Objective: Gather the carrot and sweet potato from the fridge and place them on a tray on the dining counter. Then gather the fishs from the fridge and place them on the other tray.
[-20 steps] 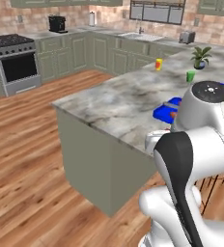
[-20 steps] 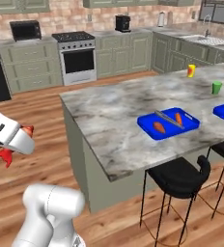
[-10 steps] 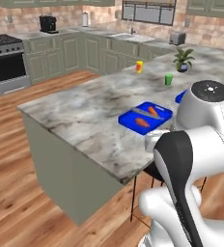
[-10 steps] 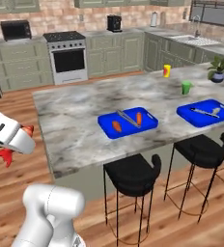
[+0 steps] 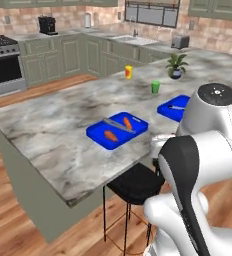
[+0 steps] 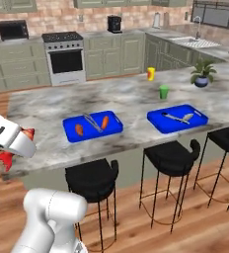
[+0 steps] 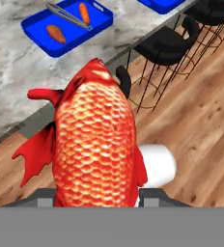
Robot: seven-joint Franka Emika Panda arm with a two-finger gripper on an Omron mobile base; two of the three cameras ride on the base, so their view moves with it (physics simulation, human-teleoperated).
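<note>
Red fish sits clamped in the tool, scaly body filling the hand view, fins spread to both sides; in the right base view its red tail shows under the white hand, off the near left edge of the marble tabletop, over the wood floor. On the tabletop the nearer blue tray holds the carrot and the sweet potato, apart, with grey tongs lying between them. Second blue tray sits to the right of the first, carrying a slim grey utensil. Behind the trays stand a green cup, a yellow cup and a potted plant. Black stools line the near edge of the tabletop.
</note>
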